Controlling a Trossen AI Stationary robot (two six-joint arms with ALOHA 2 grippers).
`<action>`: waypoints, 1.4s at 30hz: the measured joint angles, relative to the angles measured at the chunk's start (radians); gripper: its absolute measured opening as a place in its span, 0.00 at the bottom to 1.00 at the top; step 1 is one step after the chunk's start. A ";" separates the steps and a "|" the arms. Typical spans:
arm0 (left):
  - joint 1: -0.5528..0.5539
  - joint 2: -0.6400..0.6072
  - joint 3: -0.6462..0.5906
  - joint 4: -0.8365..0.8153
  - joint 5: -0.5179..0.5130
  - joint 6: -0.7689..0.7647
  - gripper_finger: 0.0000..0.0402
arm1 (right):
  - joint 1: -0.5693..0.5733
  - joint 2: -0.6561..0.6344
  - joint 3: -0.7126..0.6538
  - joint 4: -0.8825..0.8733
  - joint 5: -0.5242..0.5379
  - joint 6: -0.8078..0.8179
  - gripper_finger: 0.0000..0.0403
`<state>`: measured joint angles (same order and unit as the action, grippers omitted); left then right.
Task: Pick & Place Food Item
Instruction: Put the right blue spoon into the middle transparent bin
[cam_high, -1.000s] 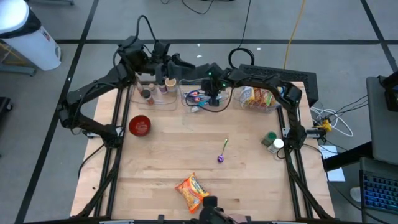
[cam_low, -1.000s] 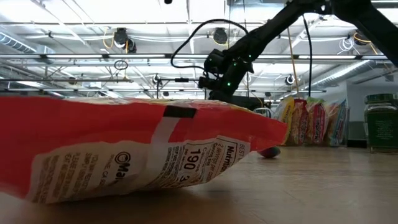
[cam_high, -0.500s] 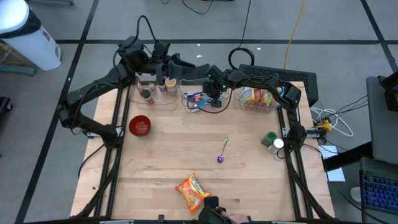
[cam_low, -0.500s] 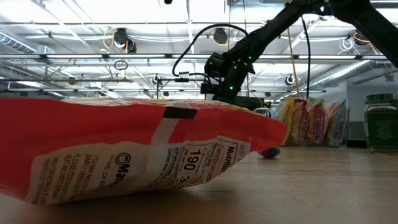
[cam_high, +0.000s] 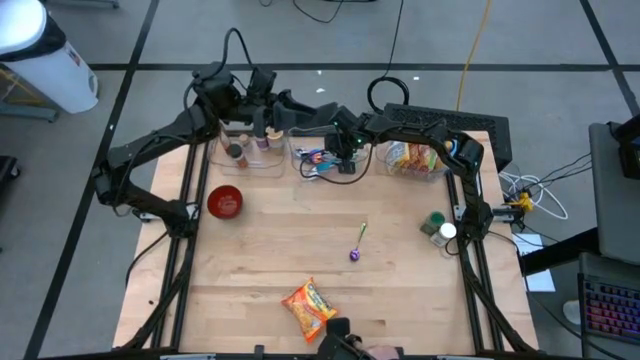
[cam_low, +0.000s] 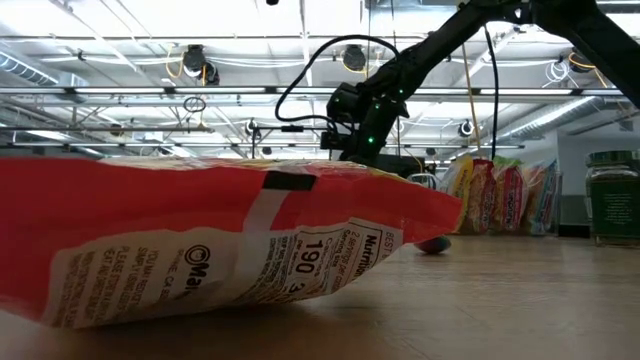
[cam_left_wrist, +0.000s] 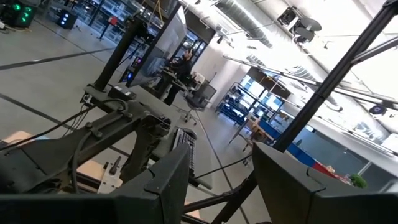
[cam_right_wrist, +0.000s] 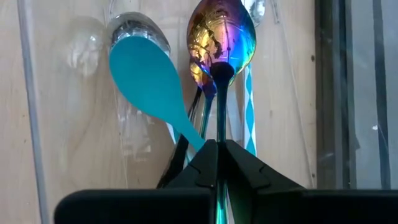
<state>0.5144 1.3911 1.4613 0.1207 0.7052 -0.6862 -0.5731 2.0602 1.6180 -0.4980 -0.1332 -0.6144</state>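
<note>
Right gripper (cam_right_wrist: 217, 149) clamped on an iridescent spoon (cam_right_wrist: 221, 37) over the clear utensil bin (cam_high: 322, 160) at the bench's far edge: lower a little, open to release it; left gripper (cam_left_wrist: 217, 180) half-open, empty, aloft; snack bag (cam_high: 308, 306) near front edge, "190" legible.

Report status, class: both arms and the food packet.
Right gripper shut on iridescent metal spoon above clear utensil bin. Left gripper idle nearby. Orange snack packet untouched.

Red snack bag (cam_low: 200, 240) — cut off at left edge, hiding most of the table.
</note>
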 joint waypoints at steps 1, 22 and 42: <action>-0.002 0.000 0.000 0.000 0.000 0.000 0.45 | 0.000 0.000 0.000 0.000 -0.002 0.000 0.01; -0.016 0.000 0.000 -0.008 -0.045 0.003 0.45 | 0.028 0.055 0.002 -0.017 0.003 0.015 0.01; -0.018 0.000 0.000 -0.011 -0.044 0.015 0.45 | 0.045 -0.009 -0.002 0.035 0.036 -0.006 0.34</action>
<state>0.4969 1.3911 1.4616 0.1100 0.6613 -0.6716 -0.5279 2.0507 1.6161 -0.4632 -0.0977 -0.6202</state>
